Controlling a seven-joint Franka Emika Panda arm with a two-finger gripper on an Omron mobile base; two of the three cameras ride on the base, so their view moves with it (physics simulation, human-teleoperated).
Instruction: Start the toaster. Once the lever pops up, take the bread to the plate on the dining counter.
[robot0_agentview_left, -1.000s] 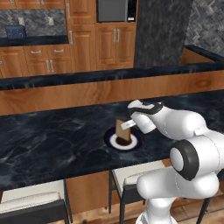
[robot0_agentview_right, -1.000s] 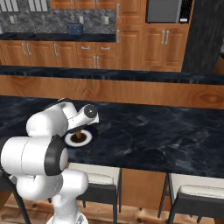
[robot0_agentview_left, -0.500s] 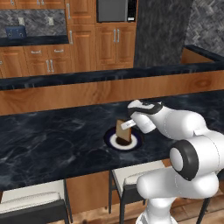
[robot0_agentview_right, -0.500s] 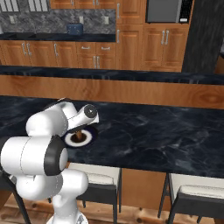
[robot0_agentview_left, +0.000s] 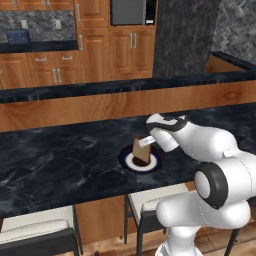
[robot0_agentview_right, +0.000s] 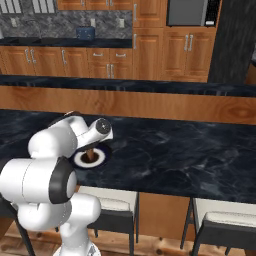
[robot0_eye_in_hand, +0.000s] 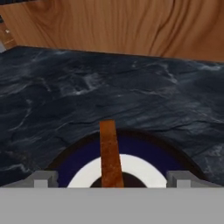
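Gripper (robot0_eye_in_hand: 112, 181) open, fingers (robot0_eye_in_hand: 43, 179) spread well apart on either side of the bread (robot0_eye_in_hand: 110, 153), not touching it. Bread stands on edge between them, on the plate (robot0_eye_in_hand: 144, 151), which rests on the dining counter (robot0_eye_in_hand: 87, 87).

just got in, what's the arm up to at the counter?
The gripper sits over the plate on the dining counter, jaws open wide on either side of the bread. The slice stands on edge on the plate, untouched by the fingertips. The toaster is back on the far kitchen counter. Delivery looks done.
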